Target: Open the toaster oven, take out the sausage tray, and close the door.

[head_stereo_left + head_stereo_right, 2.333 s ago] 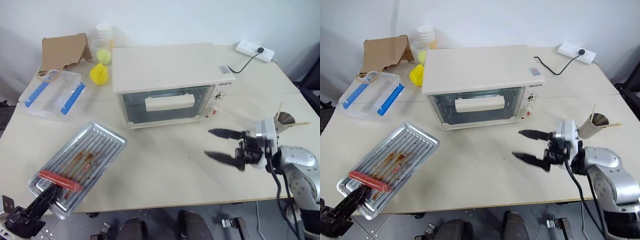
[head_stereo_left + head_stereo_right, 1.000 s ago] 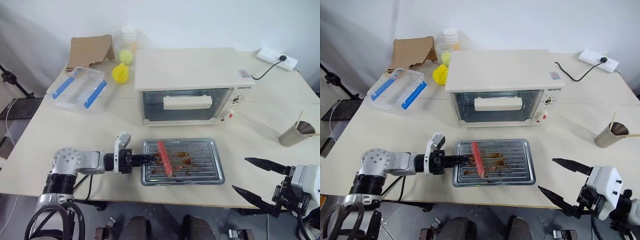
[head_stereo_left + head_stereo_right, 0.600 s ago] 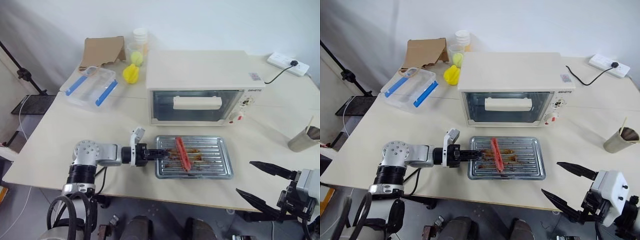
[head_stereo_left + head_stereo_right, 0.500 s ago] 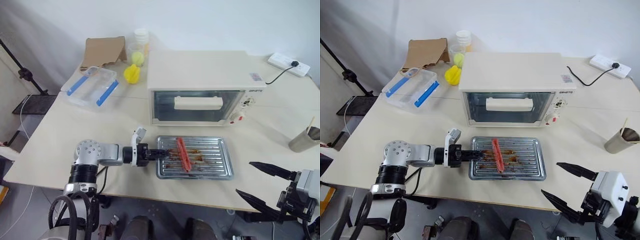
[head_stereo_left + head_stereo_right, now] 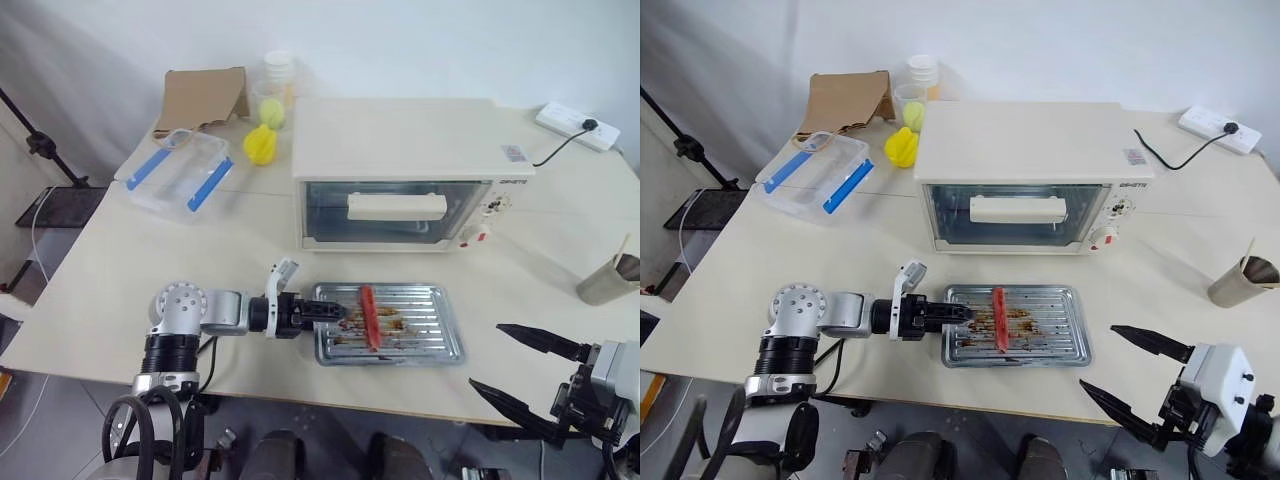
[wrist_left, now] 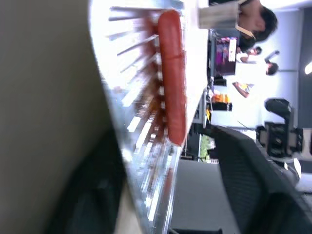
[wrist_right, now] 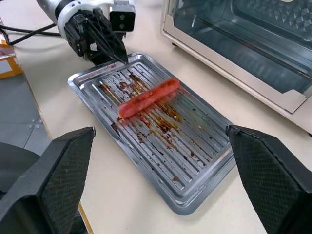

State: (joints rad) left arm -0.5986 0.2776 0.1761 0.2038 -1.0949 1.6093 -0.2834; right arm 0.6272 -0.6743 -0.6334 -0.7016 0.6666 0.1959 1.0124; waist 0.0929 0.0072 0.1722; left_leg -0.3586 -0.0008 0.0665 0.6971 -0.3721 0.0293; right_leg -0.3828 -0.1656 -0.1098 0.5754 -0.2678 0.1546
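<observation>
The cream-white toaster oven [image 5: 410, 165] stands mid-table with its glass door [image 5: 330, 212] shut, bar handle [image 5: 396, 206] across it. The ribbed silver sausage tray [image 5: 425, 325] lies flat on the table just in front of the oven, one red sausage [image 5: 368, 316] on its left half. My left gripper [image 5: 335, 312] reaches in level from the left, open, with the tray's left rim between its fingers [image 7: 117, 51]. Off the table's front right corner, my right gripper [image 5: 486, 355] hangs open and holds nothing.
At the back left sit a clear plastic box with blue clips [image 5: 178, 167], a cardboard piece [image 5: 200, 97], a yellow object [image 5: 259, 144] and stacked cups [image 5: 275, 85]. A metal cup with sticks stands at the right edge, a power strip [image 5: 575, 117] behind.
The tray went from the table's front left corner to the spot before the oven. In the last half second my left gripper opened off its rim. The right gripper drew back.
</observation>
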